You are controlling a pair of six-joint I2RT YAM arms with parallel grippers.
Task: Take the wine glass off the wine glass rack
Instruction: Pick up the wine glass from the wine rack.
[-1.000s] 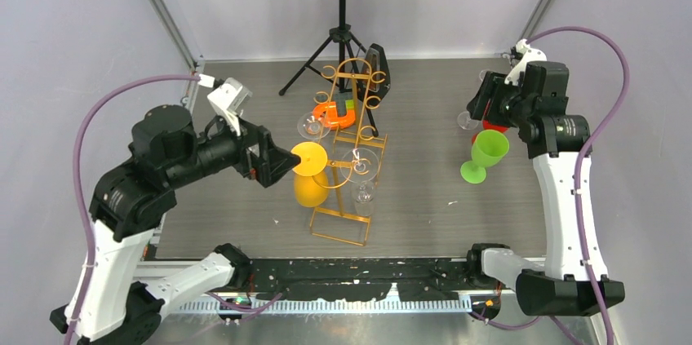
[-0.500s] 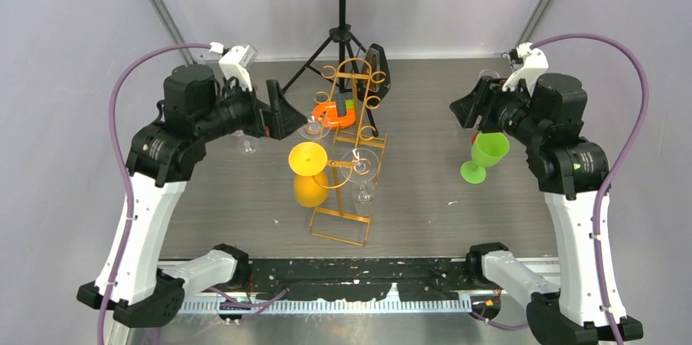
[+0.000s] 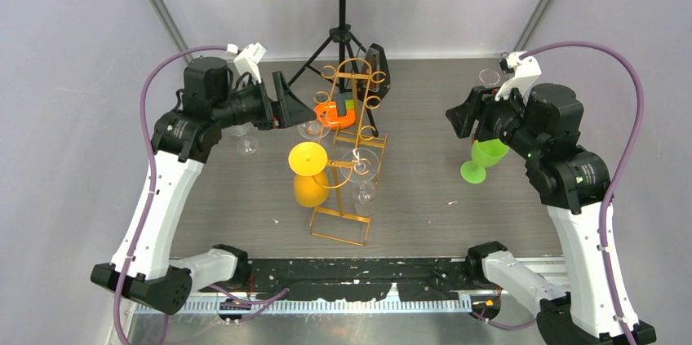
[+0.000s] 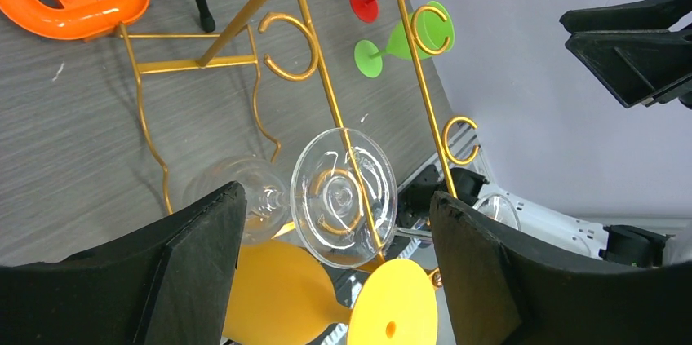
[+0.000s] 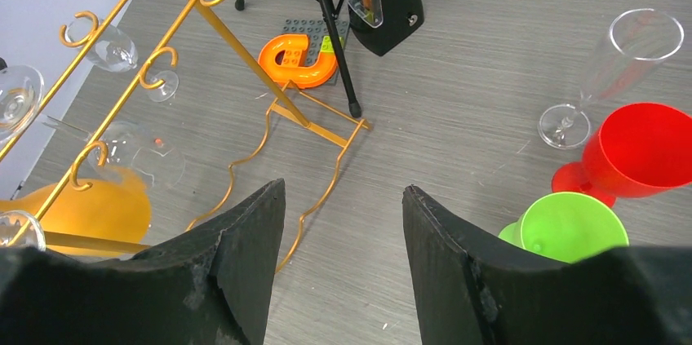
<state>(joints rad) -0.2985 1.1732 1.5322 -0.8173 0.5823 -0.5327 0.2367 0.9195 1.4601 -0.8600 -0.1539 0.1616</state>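
The left arm (image 3: 175,174) rises steeply from its base, its forearm level and pointing right at the wine glass rack (image 4: 330,84), which stands mid-desk (image 3: 424,190). Its jaws are spread wide and hold nothing. In the wrist view they frame a clear wine glass (image 4: 344,196) hanging by its foot from a rail, above a yellow glass (image 4: 281,300). The right arm (image 3: 571,174) is raised over a green glass (image 3: 487,153) with its wrist turned toward the rack, its jaws parted and holding nothing.

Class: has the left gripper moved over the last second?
Yes. The left gripper moved farther up the table, along the wine glass rack toward its far end.
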